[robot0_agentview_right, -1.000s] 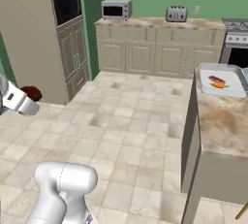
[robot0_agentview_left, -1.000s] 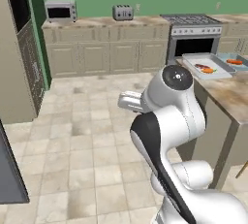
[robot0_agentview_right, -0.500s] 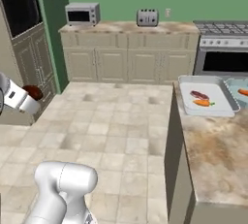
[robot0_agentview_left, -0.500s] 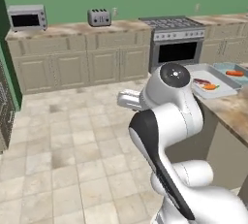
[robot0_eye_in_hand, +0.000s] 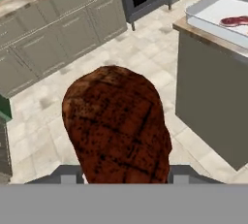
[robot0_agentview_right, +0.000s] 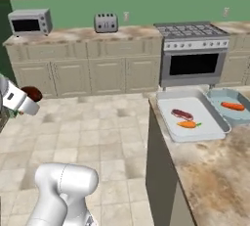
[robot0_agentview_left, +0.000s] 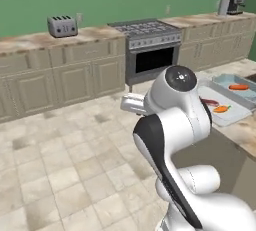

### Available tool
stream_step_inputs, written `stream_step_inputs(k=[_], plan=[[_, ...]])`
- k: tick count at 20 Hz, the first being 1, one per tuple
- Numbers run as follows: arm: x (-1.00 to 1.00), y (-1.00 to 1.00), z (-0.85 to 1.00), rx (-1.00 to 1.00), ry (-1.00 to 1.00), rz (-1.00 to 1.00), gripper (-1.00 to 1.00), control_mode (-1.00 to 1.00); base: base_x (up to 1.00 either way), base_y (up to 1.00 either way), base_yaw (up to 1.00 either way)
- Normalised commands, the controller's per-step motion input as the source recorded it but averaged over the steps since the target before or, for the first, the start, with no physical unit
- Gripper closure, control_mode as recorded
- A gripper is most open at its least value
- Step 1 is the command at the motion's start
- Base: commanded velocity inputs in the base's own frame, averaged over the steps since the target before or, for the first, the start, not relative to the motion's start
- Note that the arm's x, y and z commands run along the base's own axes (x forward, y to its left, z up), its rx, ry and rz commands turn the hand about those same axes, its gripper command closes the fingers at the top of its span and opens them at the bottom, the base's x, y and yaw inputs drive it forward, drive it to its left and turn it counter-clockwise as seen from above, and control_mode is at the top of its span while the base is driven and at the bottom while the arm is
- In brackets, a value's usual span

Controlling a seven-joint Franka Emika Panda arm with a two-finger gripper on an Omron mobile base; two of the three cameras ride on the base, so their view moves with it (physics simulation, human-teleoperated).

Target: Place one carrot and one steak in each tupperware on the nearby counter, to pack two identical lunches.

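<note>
While our arm hangs out over the tiled floor (robot0_agentview_right: 97,137), our pincer (robot0_agentview_right: 27,100) sits at the far left of the right base view, clamped on a steak (robot0_eye_in_hand: 116,126); from the hand view that browned, grill-marked slab rises straight up from between the jaws, big and close. In the right base view we catch it as a dark red-brown lump (robot0_agentview_right: 32,93) at the tip of the white hand. Well away from the pincer, across the floor, stands the bench (robot0_agentview_right: 215,171) with its marbled beige top, and on it both tupperware. The large whitish rectangular tupperware (robot0_agentview_right: 168,129) lies on the side nearer the pincer, and inside it we see a second, redder steak (robot0_agentview_right: 182,114) with a carrot (robot0_agentview_right: 189,124) just beside it. Beyond that, farther from the pincer and right next to the big container, is the small pale blue tupperware (robot0_agentview_right: 215,106), holding one carrot (robot0_agentview_right: 232,106). From the left base view we pick out the same blue container (robot0_agentview_left: 220,79) past the arm's big white joint. Behind it all runs the wall of cabinets with the stove (robot0_agentview_right: 193,49), the toaster (robot0_agentview_right: 106,23) and the microwave (robot0_agentview_right: 30,22).
</note>
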Motion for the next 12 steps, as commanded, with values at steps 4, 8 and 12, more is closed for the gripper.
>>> stream_step_inputs(k=[4, 8, 12], plan=[[0.0, 0.0, 0.0, 0.0, 0.0, 0.0, 1.0, 1.0, 0.98, 0.55, -0.61], [0.0, 0.0, 0.0, 0.0, 0.0, 0.0, 1.0, 1.0, 0.63, 0.75, -0.8], [0.0, 0.0, 0.0, 0.0, 0.0, 0.0, 1.0, 1.0, 0.61, 0.74, -0.81]])
